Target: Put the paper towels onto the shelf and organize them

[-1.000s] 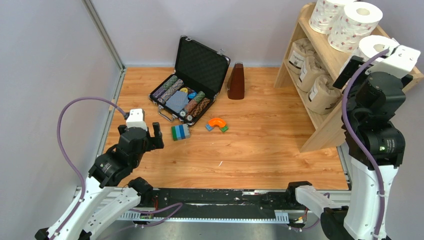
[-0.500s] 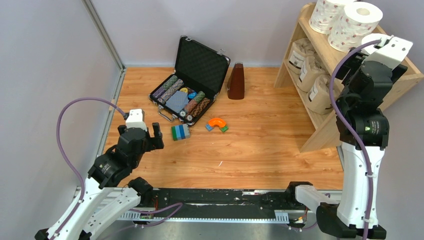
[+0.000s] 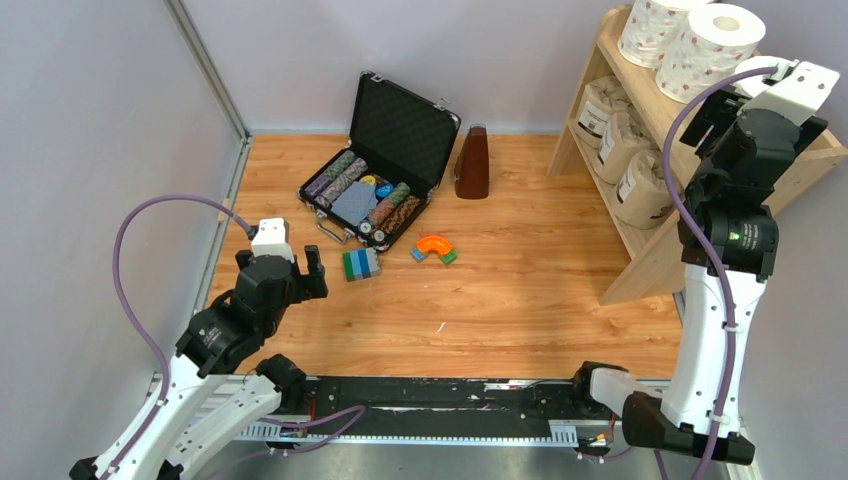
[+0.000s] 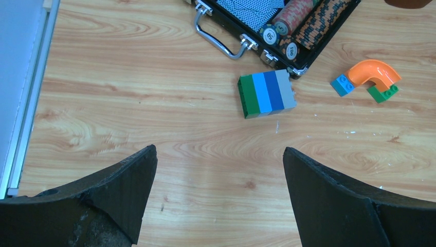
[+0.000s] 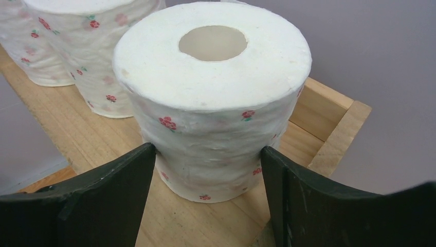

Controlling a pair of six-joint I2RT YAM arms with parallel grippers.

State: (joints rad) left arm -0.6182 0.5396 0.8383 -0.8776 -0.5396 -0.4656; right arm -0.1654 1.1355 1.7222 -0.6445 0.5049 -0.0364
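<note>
The wooden table (image 3: 520, 300) carries all items. The shelf (image 3: 648, 262) stands at its far right corner, open front facing left across the table.

An open black case (image 3: 385, 160) of poker chips lies at the far centre, with a dark brown metronome (image 3: 472, 165) upright just to its right.

Three white rolls sit on the shelf's flat top. Two (image 3: 655, 30) (image 3: 712, 45) stand side by side toward the back. The third white roll (image 5: 213, 103) stands near the front end of the top, base flat on the wood, long axis vertical, hollow core opening upward.

Three tan-wrapped rolls (image 3: 625, 140) form a row on the inner shelf, labels facing the open front.

The right gripper (image 5: 206, 150) straddles the third white roll, one finger at each lower side. Whether the jaws press on it or merely flank it cannot be determined.

The left gripper (image 4: 218, 154) hangs over bare table, jaws spread wide, holding nothing.

A striped block stack (image 4: 266, 93) lies beyond it, beside the case.
</note>
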